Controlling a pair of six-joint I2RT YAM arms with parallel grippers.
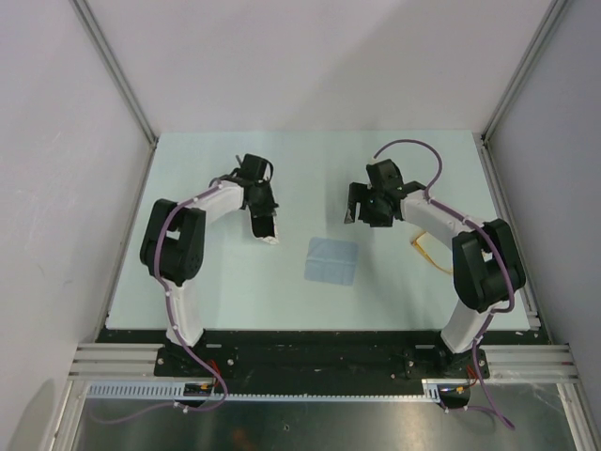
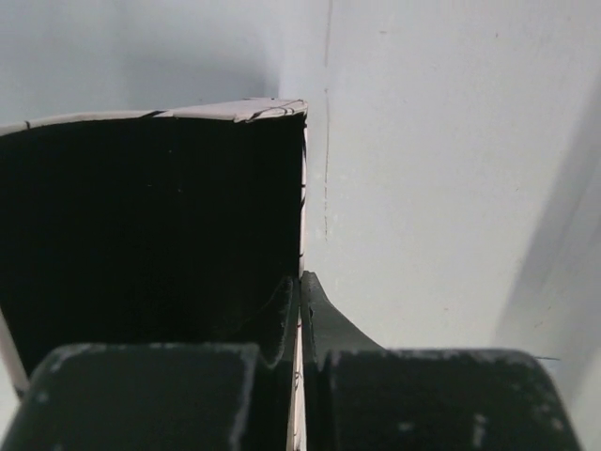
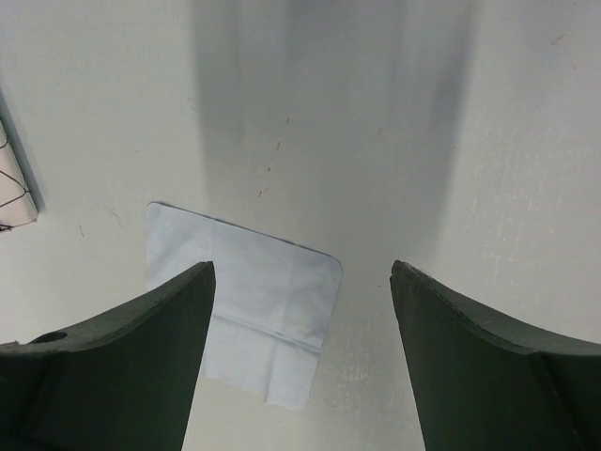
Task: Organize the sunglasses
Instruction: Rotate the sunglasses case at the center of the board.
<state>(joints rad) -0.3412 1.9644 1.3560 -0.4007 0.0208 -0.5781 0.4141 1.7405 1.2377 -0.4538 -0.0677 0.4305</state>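
The sunglasses (image 1: 429,251), with a thin yellow-orange frame, lie on the table at the right, partly hidden under my right arm. My left gripper (image 1: 257,209) is shut on one wall of the open white case (image 1: 268,232). In the left wrist view the thin white wall runs between my fingertips (image 2: 302,282), with the case's black inside (image 2: 150,225) to the left. My right gripper (image 1: 357,210) is open and empty, above the table. In the right wrist view its midpoint (image 3: 302,274) lies over the edge of the blue-grey cloth (image 3: 258,301).
The blue-grey cloth (image 1: 331,260) lies flat in the middle of the table, between the arms. A corner of the white case (image 3: 11,193) shows at the left edge of the right wrist view. Grey walls and metal posts enclose the table.
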